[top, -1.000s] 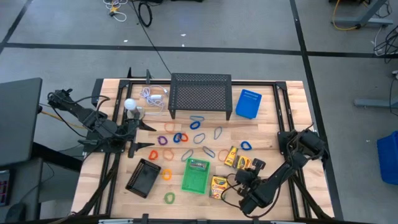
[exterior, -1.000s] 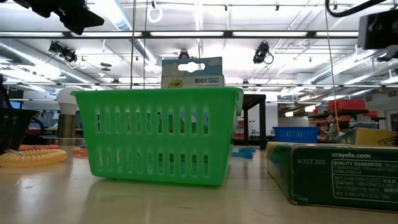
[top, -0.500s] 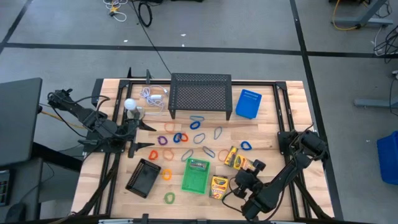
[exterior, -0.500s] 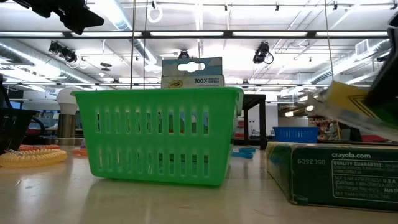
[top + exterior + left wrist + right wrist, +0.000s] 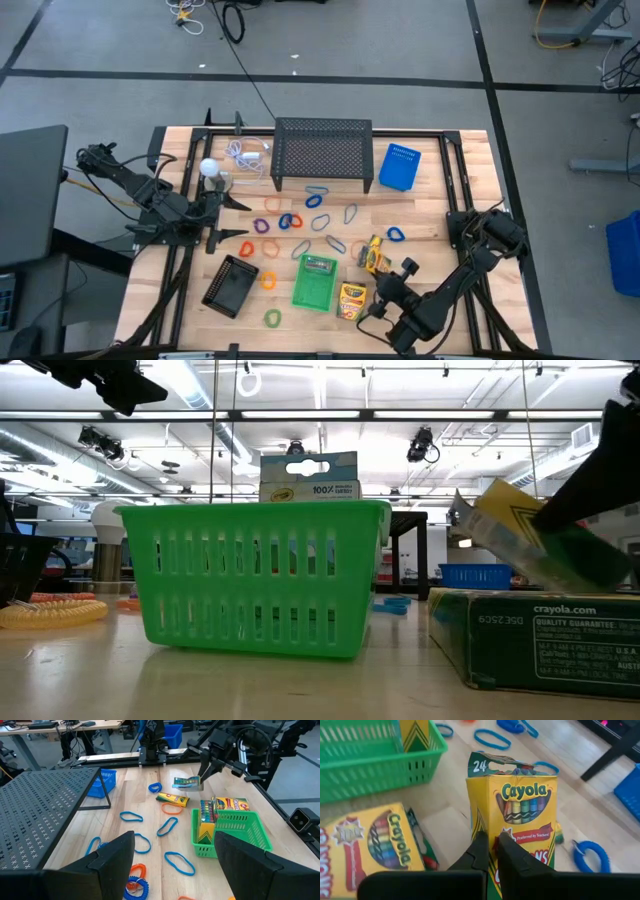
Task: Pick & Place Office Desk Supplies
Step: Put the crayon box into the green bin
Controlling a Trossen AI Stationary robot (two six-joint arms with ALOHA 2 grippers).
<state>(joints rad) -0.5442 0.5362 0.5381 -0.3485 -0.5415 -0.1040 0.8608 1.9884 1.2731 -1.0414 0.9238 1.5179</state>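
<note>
Yellow crayon box [image 5: 525,815] in right pincer [image 5: 492,847]

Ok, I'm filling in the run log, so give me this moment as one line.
right claw: shut on crayon box, lifted beside green basket | left claw: open, waiting left of loops | one box already in basket

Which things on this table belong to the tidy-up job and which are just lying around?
Job: crayon box lifted in the shut right gripper, crayon box on the table, green basket, coloured loops.
Lying about: white ball, white cable, black mesh stand, blue box.
</note>
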